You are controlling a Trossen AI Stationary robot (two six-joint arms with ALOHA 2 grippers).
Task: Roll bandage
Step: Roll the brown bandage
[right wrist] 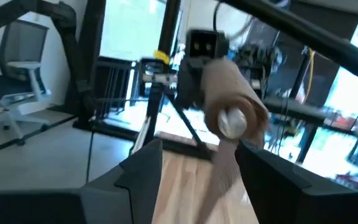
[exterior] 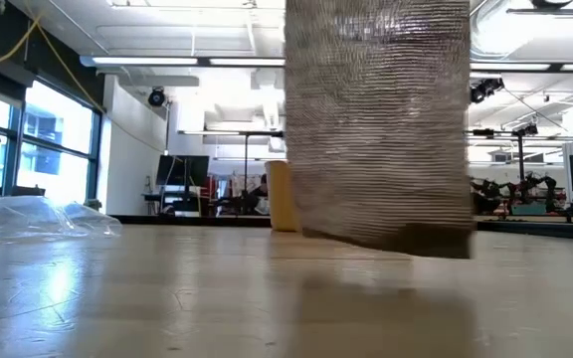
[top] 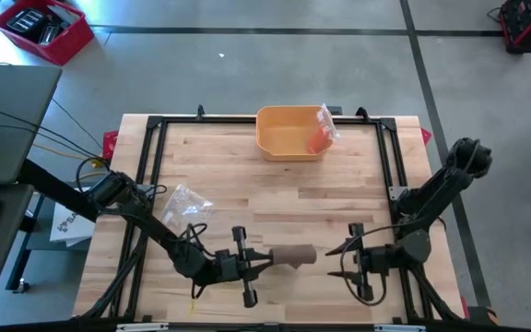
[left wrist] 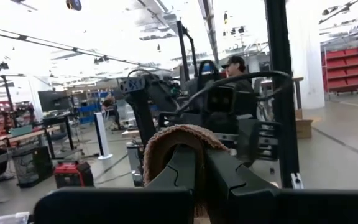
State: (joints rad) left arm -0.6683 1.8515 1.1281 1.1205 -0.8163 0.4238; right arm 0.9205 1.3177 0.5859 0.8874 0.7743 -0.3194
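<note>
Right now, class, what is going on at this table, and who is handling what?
The left gripper holds a brown bandage roll by one end, lifted near the front of the wooden table. A loose tail hangs from the roll. The right gripper faces the roll's other end with its fingers open, not touching it. Farther back sit a yellow bin with an orange packet at its edge, and a clear plastic bag on the left.
</note>
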